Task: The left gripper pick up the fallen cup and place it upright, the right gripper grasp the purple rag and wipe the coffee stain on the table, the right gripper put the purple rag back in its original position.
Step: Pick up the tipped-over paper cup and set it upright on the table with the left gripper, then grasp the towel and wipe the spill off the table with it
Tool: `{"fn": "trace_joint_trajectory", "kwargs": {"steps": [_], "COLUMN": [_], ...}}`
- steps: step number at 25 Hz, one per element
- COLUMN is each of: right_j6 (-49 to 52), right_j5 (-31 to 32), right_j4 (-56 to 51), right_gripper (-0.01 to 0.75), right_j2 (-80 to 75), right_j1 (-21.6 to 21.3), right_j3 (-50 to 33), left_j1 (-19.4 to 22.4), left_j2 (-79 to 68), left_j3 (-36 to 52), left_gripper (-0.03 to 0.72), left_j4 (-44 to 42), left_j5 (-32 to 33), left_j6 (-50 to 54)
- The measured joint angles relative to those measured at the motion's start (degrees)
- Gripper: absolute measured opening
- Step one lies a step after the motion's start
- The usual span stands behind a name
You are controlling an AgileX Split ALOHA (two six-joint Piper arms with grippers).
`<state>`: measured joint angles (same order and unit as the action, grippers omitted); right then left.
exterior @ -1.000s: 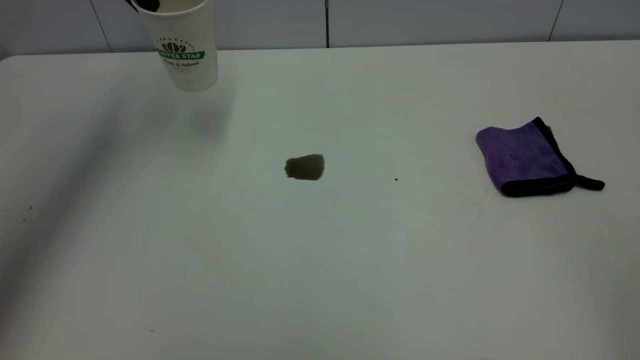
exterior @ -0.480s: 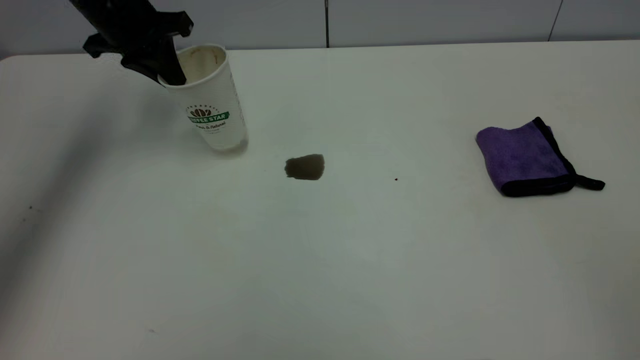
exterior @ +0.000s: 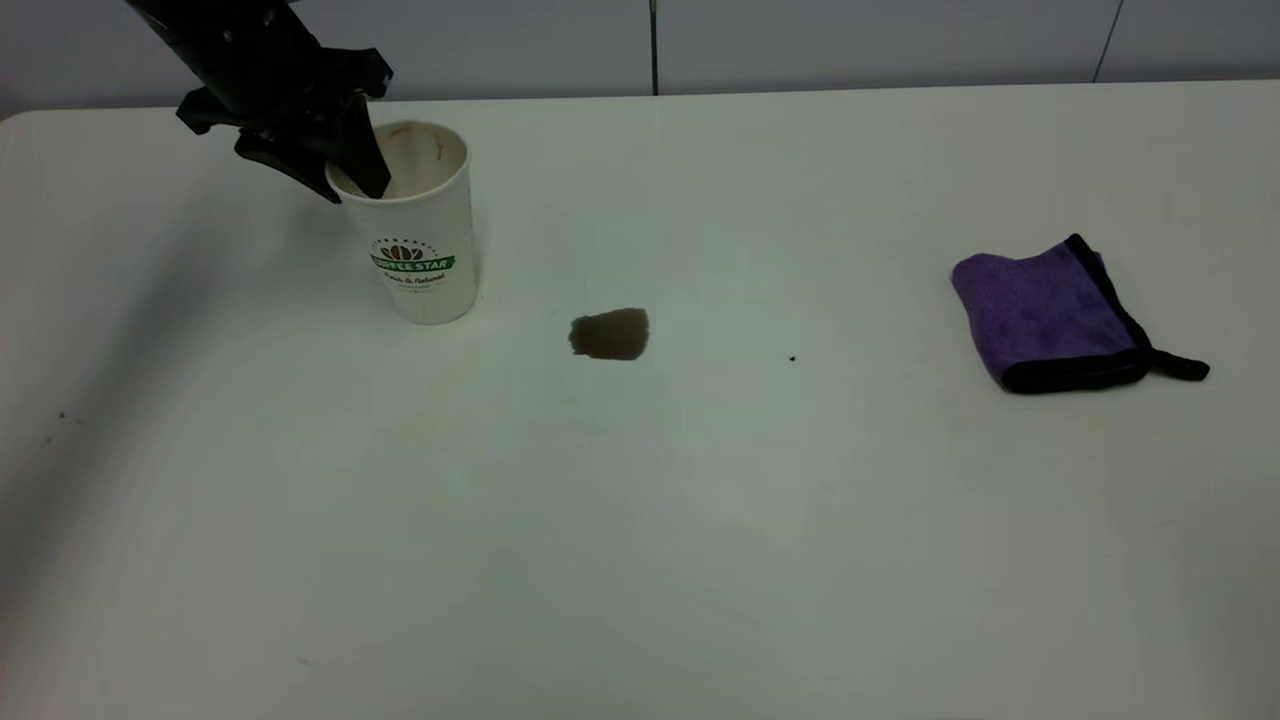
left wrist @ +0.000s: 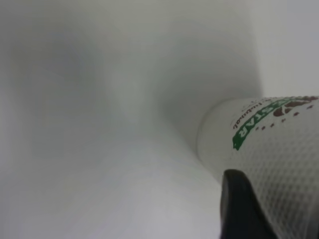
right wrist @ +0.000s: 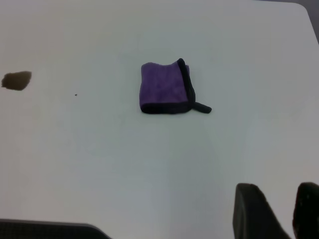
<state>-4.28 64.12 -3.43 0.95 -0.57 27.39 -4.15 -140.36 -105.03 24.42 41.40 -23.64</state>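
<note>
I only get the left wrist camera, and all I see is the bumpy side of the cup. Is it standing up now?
Observer: Yes. The cup stands upright on the table, and the left gripper has let go of its rim, with one of the fingers inside.
Operator: What else is out there?
Observer: A brown coffee stain sits beside the cup toward the right arm's side, not touching it.
Operator: Anything to clean it with?
Observer: A folded purple rag lies further toward that side. The right gripper hangs well away from it, open and holding nothing.
</note>
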Motion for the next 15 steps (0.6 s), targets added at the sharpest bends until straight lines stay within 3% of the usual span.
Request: {"fn": "trace_joint_trajectory", "kwargs": {"steps": [3, 6, 11, 15], "right_j6": [0.00, 0.00, 0.00, 0.00], "right_j5": [0.00, 0.00, 0.00, 0.00], "right_j4": [0.00, 0.00, 0.00, 0.00], "right_gripper": [0.239, 0.239, 0.239, 0.239], "right_j2": [0.00, 0.00, 0.00, 0.00], "right_j1": [0.00, 0.00, 0.00, 0.00], "right_j3": [0.00, 0.00, 0.00, 0.00], "left_j1": [0.06, 0.35, 1.59, 1.77], "left_j2": [2.05, 7.48, 21.31, 32.82], "left_j3": [0.00, 0.00, 0.00, 0.00], "left_gripper": [0.597, 0.707, 0.691, 0.602], "left_j4": [0.00, -0.06, -1.56, -8.67], "left_j5": [1.11, 3.92, 12.40, 21.76], "left_j6": [-1.50, -2.53, -2.73, -0.27]}}
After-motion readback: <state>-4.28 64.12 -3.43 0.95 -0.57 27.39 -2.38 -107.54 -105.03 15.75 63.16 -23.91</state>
